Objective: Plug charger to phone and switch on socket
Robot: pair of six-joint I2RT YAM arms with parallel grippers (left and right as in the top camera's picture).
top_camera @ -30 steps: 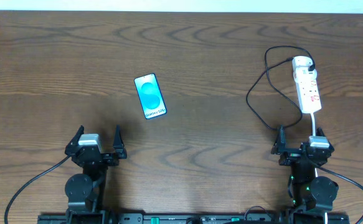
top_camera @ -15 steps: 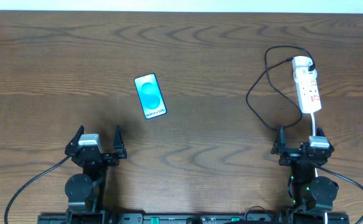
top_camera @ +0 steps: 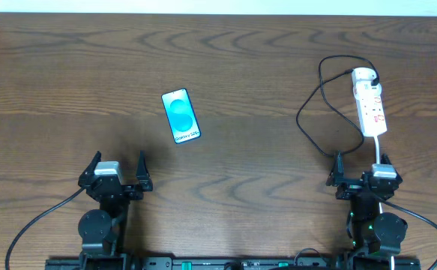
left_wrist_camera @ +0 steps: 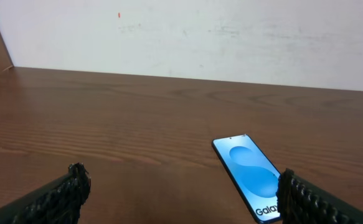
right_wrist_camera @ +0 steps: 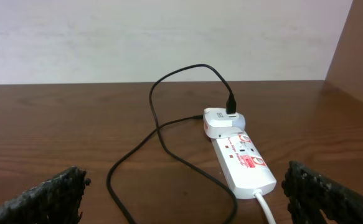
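Observation:
The phone [top_camera: 181, 115] lies flat on the wooden table, left of centre, blue screen up; in the left wrist view [left_wrist_camera: 249, 174] it is ahead and to the right. The white socket strip [top_camera: 369, 103] lies at the right, also seen in the right wrist view [right_wrist_camera: 240, 158]. A white adapter [right_wrist_camera: 221, 120] sits in its far end. The thin black charger cable [top_camera: 312, 105] runs from the adapter and loops left toward the right arm; it shows in the right wrist view [right_wrist_camera: 137, 152]. My left gripper [top_camera: 116, 172] and right gripper [top_camera: 360, 171] are open and empty near the front edge.
The socket's white lead [top_camera: 377, 147] runs toward the right arm base. A white wall [left_wrist_camera: 187, 31] stands behind the table's far edge. Thick black robot cables [top_camera: 38, 221] trail at the front corners.

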